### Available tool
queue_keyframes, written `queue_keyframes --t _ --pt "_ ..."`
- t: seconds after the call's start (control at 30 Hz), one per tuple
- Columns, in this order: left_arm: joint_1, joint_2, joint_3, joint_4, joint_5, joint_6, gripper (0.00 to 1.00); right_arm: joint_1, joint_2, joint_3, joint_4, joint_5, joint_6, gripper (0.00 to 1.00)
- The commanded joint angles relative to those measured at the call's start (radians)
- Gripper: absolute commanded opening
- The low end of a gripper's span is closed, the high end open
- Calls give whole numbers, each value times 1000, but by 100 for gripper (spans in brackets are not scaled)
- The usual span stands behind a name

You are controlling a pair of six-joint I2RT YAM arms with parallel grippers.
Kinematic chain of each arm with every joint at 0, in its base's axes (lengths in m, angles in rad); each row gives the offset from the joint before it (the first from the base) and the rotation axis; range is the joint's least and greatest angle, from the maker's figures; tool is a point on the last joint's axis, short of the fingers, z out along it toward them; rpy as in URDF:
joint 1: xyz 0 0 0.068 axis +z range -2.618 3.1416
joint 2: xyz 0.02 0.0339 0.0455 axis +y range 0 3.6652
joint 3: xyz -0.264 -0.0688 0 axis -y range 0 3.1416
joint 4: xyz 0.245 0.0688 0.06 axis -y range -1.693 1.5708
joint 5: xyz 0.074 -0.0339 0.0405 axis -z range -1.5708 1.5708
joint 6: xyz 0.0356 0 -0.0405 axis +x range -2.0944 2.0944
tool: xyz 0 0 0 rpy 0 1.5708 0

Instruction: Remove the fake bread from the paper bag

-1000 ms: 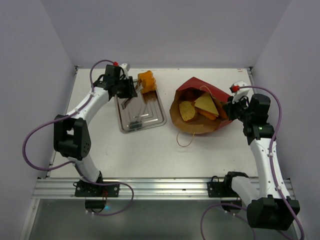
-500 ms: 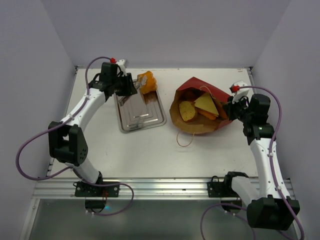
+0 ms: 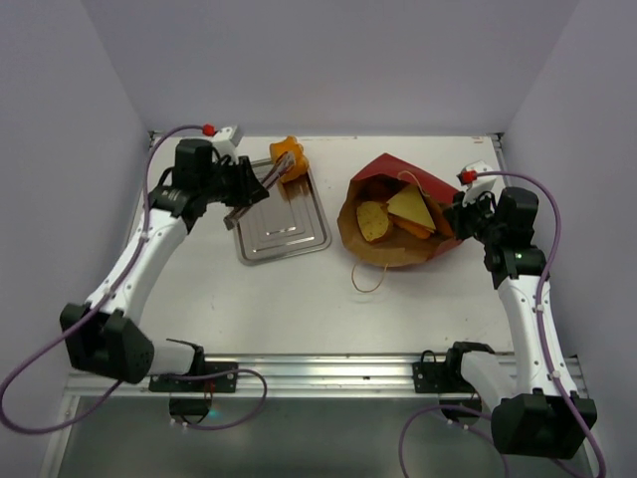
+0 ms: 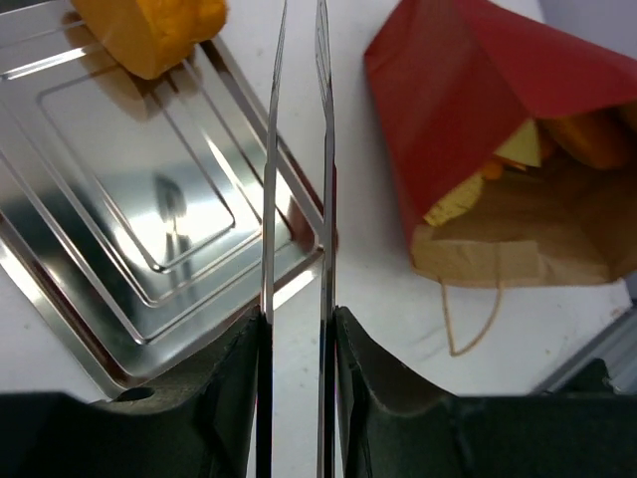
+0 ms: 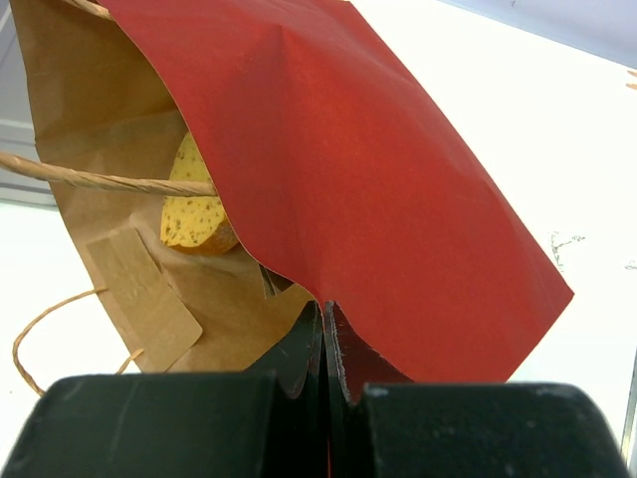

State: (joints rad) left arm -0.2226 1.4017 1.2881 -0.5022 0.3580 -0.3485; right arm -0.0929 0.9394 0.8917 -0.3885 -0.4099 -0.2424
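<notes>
The paper bag [image 3: 383,171] lies on its side right of centre, its mouth open to the camera. It holds a pale yellow wedge [image 3: 410,207], a round slice [image 3: 372,220] and an orange loaf [image 3: 415,230]. My right gripper [image 3: 456,214] is shut on the bag's red edge [image 5: 378,169], with the slice [image 5: 194,214] showing inside. An orange-brown bun [image 3: 288,157] rests on the far corner of the silver tray [image 3: 284,239]. My left gripper [image 3: 279,173] is just left of the bun [image 4: 149,30]. It holds metal tongs whose thin arms stand slightly apart with nothing between them.
The bag's loop handle [image 3: 368,277] lies on the table in front of the bag. The tray [image 4: 149,229] lies left of the bag [image 4: 468,100]. White walls close in the table at the back and both sides.
My left arm has drawn back to the left, away from the bun, which stays on the tray's far corner. The right arm and the bag have not moved.
</notes>
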Motion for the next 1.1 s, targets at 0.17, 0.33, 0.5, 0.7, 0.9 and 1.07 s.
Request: queue_keyframes --t 0.17,0.33,0.5,0.7,0.9,1.07 --pt "-24 -461 -294 -9 288 -127 36 -10 -10 6 22 22 0 0" --pt "-286 -567 -363 14 202 -262 34 -13 -10 4 23 26 -3 0" --pt "-605 -509 -385 85 -55 -349 34 -18 -14 -5 22 31 -6 0" --pt "-816 -229 -226 96 -385 -346 35 -24 -19 -7 22 29 -5 0" --pt "-834 21 22 19 -611 -299 36 -25 -21 -14 23 23 -3 0" --pt "-834 155 94 7 -628 -274 38 -25 -19 -23 33 14 0 0"
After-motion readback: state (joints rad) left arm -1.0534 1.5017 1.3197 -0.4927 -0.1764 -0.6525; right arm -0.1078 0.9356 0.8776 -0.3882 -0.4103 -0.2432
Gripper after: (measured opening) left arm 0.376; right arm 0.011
